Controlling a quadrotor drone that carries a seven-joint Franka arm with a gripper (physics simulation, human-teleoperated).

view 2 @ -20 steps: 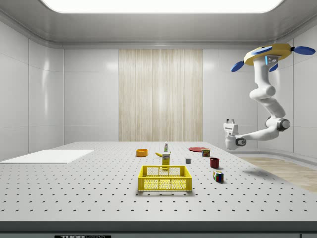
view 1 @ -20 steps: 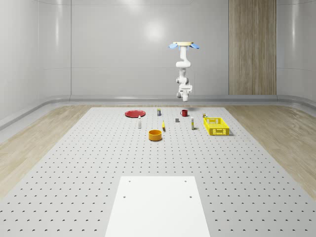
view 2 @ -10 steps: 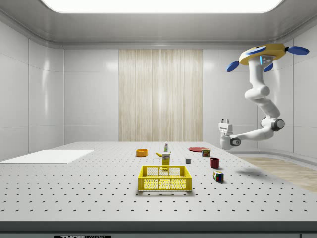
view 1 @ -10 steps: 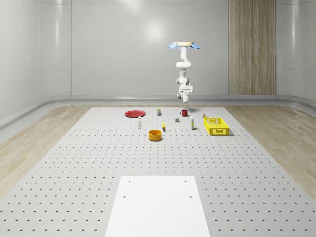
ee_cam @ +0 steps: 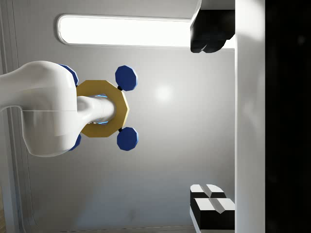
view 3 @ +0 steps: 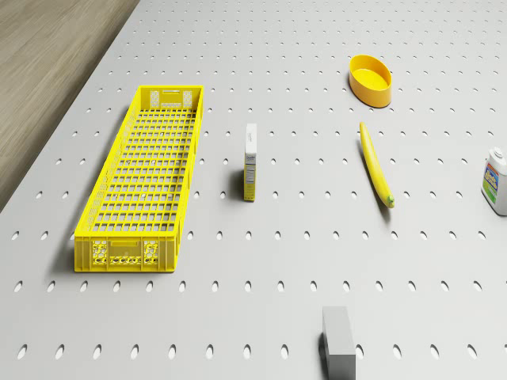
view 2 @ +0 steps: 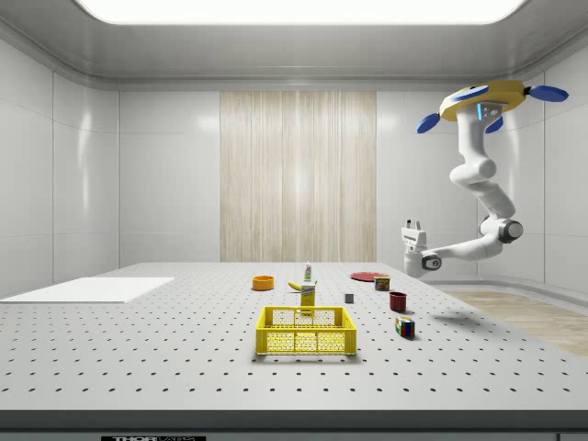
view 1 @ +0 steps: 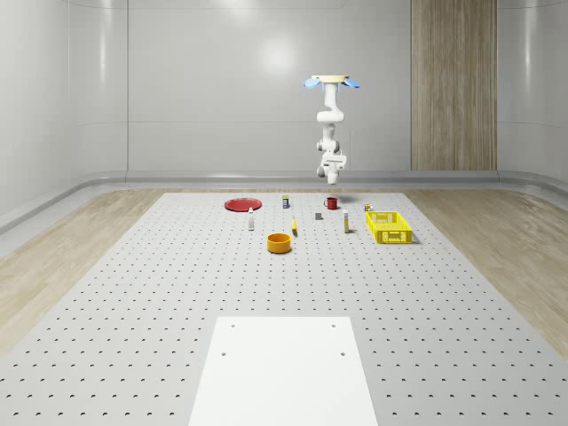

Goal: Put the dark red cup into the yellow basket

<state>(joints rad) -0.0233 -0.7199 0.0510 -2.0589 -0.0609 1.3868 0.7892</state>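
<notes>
Dark red cup (view 2: pixel 398 301) stands upright, handle showing.

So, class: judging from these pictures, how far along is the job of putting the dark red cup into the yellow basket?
Nothing is done yet: the dark red cup stands on the perforated table, apart from the yellow basket. In hand: the drone hovers, its gripper pointing upward above the cup. Left: descend, grasp, carry, drop in.
</notes>
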